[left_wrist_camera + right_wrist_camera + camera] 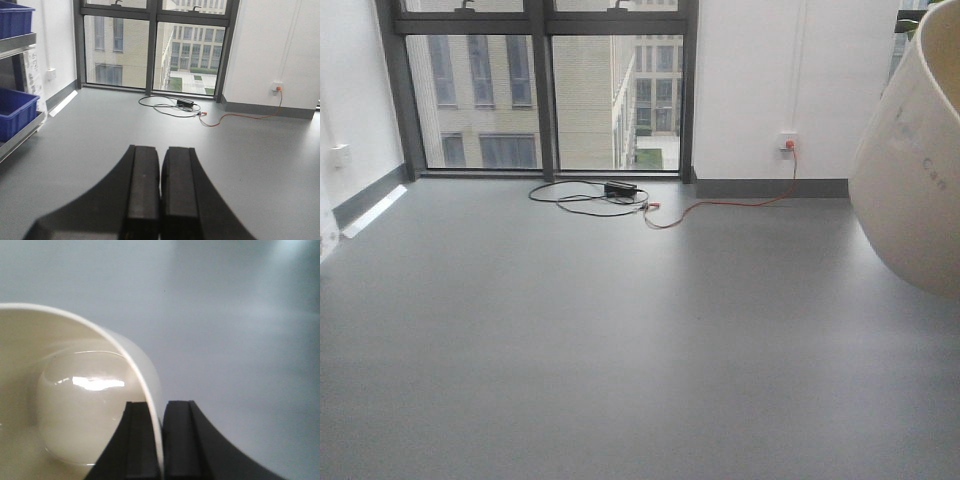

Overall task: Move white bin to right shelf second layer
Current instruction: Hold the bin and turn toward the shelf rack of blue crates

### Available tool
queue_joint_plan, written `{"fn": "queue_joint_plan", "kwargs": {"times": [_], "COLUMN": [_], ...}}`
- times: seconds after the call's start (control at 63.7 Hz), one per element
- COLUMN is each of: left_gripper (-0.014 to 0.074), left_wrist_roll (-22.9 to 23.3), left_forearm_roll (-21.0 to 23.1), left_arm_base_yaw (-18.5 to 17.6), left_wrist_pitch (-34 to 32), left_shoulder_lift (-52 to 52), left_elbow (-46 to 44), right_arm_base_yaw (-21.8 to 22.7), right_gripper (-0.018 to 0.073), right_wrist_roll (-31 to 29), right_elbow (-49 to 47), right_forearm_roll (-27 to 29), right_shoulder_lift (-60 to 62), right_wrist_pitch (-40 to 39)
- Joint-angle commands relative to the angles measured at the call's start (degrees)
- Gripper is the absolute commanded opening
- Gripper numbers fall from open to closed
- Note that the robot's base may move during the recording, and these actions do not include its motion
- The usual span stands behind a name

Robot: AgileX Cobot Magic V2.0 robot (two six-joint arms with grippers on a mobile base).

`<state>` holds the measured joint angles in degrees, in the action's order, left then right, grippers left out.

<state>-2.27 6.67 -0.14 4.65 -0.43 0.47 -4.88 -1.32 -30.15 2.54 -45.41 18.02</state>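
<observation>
The white bin [918,160] hangs in the air at the right edge of the front view, tilted, with grey lettering on its side. In the right wrist view I look into the bin [75,405]; its thin rim runs between the two black fingers of my right gripper [161,412], which is shut on that rim, one finger inside the bin and one outside. My left gripper [161,155] is shut with nothing in it, held above the grey floor. The right shelf second layer is out of view.
Blue crates [15,110] sit on a steel rack at the left edge of the left wrist view. A black cable and power brick [610,192] and an orange cord [720,206] lie on the floor by the window. A wall socket [788,142] is on the white wall.
</observation>
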Motion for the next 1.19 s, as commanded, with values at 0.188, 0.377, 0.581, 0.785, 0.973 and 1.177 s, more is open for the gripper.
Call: {"fn": "queue_joint_plan", "kwargs": {"times": [0.188,0.377,0.581,0.785,0.973,1.177], "left_gripper": [0.0085,0.0085,0.0085,0.0085,0.0085,0.0085], "left_wrist_roll": [0.3,0.3,0.3,0.3,0.3,0.3], "left_forearm_roll": [0.0,0.0,0.0,0.0,0.0,0.0], "left_arm_base_yaw": [-0.4,-0.4,-0.4,-0.4,-0.4,-0.4], "left_wrist_pitch": [-4.6,-4.6,-4.6,-4.6,-4.6,-4.6], "left_shoulder_lift": [-0.9,-0.9,-0.9,-0.9,-0.9,-0.9], "left_elbow": [1.6,1.6,1.6,1.6,1.6,1.6], "right_arm_base_yaw": [0.1,0.1,0.1,0.1,0.1,0.1], "right_gripper": [0.0055,0.0055,0.0055,0.0055,0.0055,0.0055], "right_wrist_roll": [0.2,0.2,0.2,0.2,0.2,0.2], "right_elbow": [-2.3,-2.3,-2.3,-2.3,-2.3,-2.3], "right_forearm_roll": [-0.2,-0.2,-0.2,-0.2,-0.2,-0.2], "right_shoulder_lift": [0.2,-0.3,-0.3,-0.3,-0.3,-0.3], "right_wrist_pitch": [-5.1,-5.1,-5.1,-5.1,-5.1,-5.1]}}
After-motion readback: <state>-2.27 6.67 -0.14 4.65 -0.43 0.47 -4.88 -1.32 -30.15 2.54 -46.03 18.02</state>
